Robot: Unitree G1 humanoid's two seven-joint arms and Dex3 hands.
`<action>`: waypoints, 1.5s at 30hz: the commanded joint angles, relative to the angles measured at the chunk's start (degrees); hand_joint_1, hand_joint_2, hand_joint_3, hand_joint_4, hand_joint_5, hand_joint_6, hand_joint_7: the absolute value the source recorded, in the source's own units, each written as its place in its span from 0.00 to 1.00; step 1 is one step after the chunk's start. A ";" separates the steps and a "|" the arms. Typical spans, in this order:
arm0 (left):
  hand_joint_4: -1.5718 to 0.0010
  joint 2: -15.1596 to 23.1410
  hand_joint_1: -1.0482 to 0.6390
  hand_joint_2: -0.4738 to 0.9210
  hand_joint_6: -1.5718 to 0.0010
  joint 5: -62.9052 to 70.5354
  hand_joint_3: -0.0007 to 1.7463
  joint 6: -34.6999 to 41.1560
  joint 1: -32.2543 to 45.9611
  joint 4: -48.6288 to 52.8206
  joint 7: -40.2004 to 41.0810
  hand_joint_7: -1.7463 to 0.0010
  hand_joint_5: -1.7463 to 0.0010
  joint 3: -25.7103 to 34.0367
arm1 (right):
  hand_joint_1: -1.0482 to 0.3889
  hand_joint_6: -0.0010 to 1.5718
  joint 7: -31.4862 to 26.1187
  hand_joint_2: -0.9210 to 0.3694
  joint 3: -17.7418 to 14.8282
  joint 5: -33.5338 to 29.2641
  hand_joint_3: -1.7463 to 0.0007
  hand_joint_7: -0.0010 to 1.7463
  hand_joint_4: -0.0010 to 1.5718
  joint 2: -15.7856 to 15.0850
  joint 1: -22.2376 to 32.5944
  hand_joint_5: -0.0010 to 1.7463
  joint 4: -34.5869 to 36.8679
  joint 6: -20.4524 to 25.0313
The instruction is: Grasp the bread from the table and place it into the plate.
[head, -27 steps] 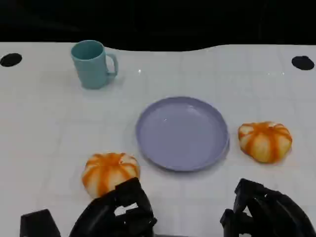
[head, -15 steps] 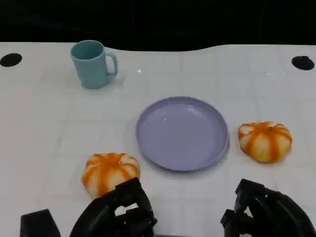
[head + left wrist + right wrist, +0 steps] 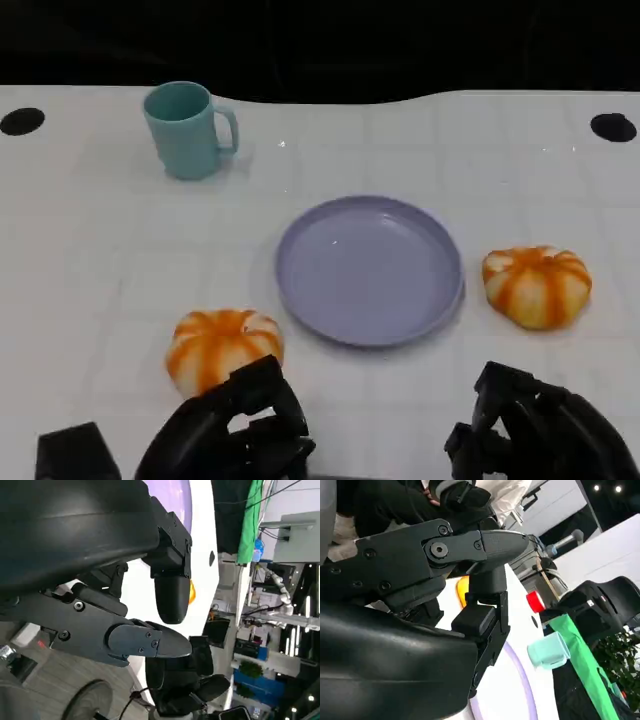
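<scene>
Hovering at the desk's (image 3: 90,250) near edge, our left hand (image 3: 225,435) and right hand (image 3: 530,430) curl fingers on nothing. Orange-striped bread rolls (image 3: 222,347) (image 3: 537,285) flank the lilac plate (image 3: 369,270), bare desk between.

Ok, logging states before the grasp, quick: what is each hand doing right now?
Left hand: closed, holding nothing, just short of the near bread.
Right hand: closed, holding nothing.

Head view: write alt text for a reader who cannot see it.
An empty lilac plate sits mid-table between two orange-striped bread rolls, one just beyond the left hand, the other beyond the right hand. A teal mug stands far left.
</scene>
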 commanded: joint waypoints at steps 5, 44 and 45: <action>0.76 3.59 0.28 1.00 0.72 9.67 0.09 -6.31 -1.96 -3.75 3.96 0.39 0.11 0.26 | 0.23 0.49 0.06 0.00 -0.16 0.22 0.86 0.78 0.55 -0.24 -1.00 0.92 0.72 -0.54; 0.79 10.80 0.22 0.95 0.85 94.40 0.00 21.25 -11.77 -22.73 5.55 1.00 0.91 -12.13 | 0.22 0.51 -1.74 0.00 0.60 0.37 0.88 0.79 0.57 -0.77 -1.15 0.91 -0.86 1.81; 0.79 10.55 0.22 0.95 0.85 94.58 0.00 21.39 -12.32 -21.31 6.13 1.00 0.92 -12.46 | 0.22 0.51 -1.71 0.00 0.58 0.35 0.87 0.79 0.57 -0.78 -1.14 0.91 -0.81 1.76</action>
